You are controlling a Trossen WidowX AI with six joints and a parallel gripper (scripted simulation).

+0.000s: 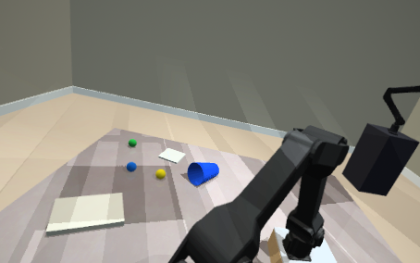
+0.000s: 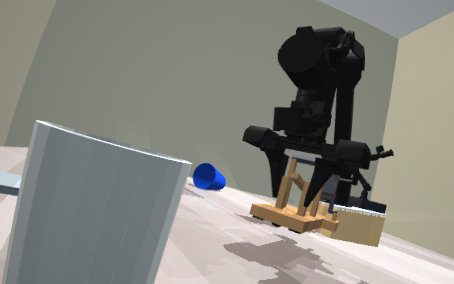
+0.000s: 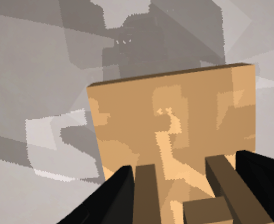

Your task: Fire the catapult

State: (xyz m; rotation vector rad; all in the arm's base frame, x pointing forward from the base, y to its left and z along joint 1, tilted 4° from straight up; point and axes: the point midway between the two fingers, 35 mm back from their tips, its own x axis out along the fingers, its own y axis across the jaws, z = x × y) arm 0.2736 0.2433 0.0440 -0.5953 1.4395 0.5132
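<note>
The wooden catapult [image 2: 275, 214] [image 3: 133, 110] is off the table, level or slightly tilted, with its shadow below it. My gripper [image 2: 291, 200] [image 3: 184, 167] is shut on its upright frame, one finger on each side of the posts. The white mug [image 2: 95, 200] stands upright, large in the foreground of the exterior view. In the top view, a yellow ball [image 1: 160, 174], a blue ball [image 1: 131, 167] and a green ball [image 1: 132, 143] lie on the table. No ball shows on the catapult; its cup is not clearly visible.
A blue cup [image 1: 203, 172] [image 2: 209, 177] lies on its side. A box with a pale top [image 1: 324, 245] [image 2: 355, 227] stands behind the catapult. A large pale board [image 1: 88, 210] and a small white tile [image 1: 172, 156] lie flat. A dark block [image 1: 381, 162] is at the right.
</note>
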